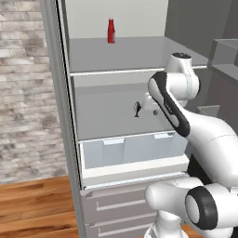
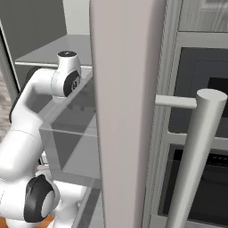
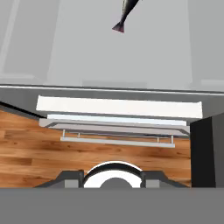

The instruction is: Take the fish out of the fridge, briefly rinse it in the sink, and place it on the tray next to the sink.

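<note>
The fridge (image 1: 69, 139) stands open in front of the robot, and the fish (image 1: 137, 109) sits on the middle shelf (image 1: 107, 116), well back from the front lip and roughly halfway across. In the left base view it looks as if it is standing up on end, a small dark sliver against the pale shelf. A red bottle (image 1: 111, 30) stands alone on the shelf above, well apart from it. Below the fish's shelf run the bluish crisper drawers (image 1: 125, 151) and then the grey drawer fronts (image 1: 116, 204).

The arm reaches into the fridge at the fish's level, its wrist just to the right of the fish. The gripper itself is hidden behind the arm, so I cannot tell how wide its jaws stand, nor whether it touches anything. In the hand view the fish's tail (image 3: 124, 17) hangs at the top edge, with the shelf front and wooden floor (image 3: 30, 148) below, which suggests the hand is pointed downward near the fish rather than closed on it.

I would judge the fish very light, stiff and probably slick, so it could tip or skate away at the first nudge. Being so slim, it wants a grip across the thickest part of the body, just behind the head, with the jaws squared to its flat sides and not on the thin tail.
</note>
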You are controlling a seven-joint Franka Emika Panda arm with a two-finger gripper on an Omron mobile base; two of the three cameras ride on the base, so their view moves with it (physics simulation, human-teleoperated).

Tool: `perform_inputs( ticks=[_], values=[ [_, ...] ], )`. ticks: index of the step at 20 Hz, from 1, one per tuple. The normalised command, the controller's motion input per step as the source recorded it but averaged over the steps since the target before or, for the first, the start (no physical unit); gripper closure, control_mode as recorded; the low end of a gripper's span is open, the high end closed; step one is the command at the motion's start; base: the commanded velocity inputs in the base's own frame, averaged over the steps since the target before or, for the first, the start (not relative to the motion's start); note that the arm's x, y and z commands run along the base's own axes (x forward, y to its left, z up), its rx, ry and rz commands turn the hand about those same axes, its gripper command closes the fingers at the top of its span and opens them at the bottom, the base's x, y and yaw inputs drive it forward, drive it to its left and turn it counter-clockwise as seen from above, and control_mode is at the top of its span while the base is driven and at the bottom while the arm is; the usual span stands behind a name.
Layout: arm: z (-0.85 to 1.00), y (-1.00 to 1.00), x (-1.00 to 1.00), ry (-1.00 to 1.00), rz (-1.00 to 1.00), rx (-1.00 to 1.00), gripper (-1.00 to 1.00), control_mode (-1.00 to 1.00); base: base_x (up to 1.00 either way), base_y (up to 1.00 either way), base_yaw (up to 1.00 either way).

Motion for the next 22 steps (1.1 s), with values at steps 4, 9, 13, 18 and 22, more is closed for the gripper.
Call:
perform_inputs(
  ticks=[4, 9, 13, 18, 22],
  values=[
    [-0.15, 0.00, 0.09, 0.00, -0.07, -0.01, -1.00, -1.00, 0.00, 0.00, 0.00],
    [-0.26, 0.03, 0.00, -0.31, -0.18, -0.01, -1.00, -1.00, 0.00, 0.00, 0.00],
    [-0.09, 0.34, 0.20, -0.22, -0.24, 0.00, -1.00, -1.00, 0.00, 0.00, 0.00],
    [-0.11, 0.24, 0.18, -0.11, -0.17, 0.08, -1.00, -1.00, 0.00, 0.00, 0.00],
    [-0.03, 0.01, 0.31, 0.00, -0.04, 0.02, -1.00, -1.00, 0.00, 0.00, 0.00]
  ],
)
